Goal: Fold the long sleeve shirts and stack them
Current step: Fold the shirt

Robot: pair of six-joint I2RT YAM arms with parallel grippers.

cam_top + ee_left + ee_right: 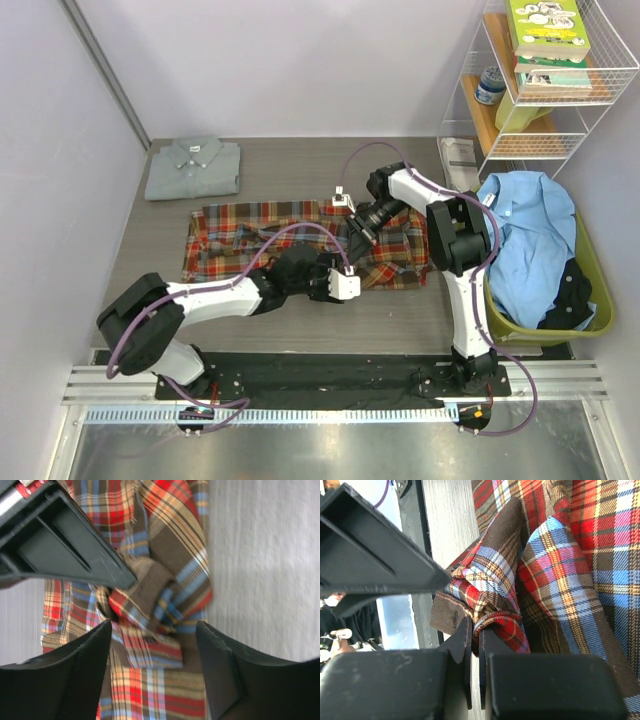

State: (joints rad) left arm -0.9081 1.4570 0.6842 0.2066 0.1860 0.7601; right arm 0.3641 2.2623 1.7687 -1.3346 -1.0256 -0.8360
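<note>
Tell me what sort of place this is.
Probably a staged laundry-folding station in a lab: a green basket of clothes, a wire shelf with books, a folded grey shirt.

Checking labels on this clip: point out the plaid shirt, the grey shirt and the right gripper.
plaid shirt (222,248), top external view, its flat left half.
grey shirt (193,170), top external view, its folded middle.
right gripper (476,636), right wrist view, between fingertips pinching plaid cloth.

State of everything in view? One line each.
plaid shirt: laid out, rumpled, not folded
grey shirt: folded, far left corner
blue shirt: crumpled in bin
left fingers: open over bunched plaid
right fingers: shut on plaid fold
</note>
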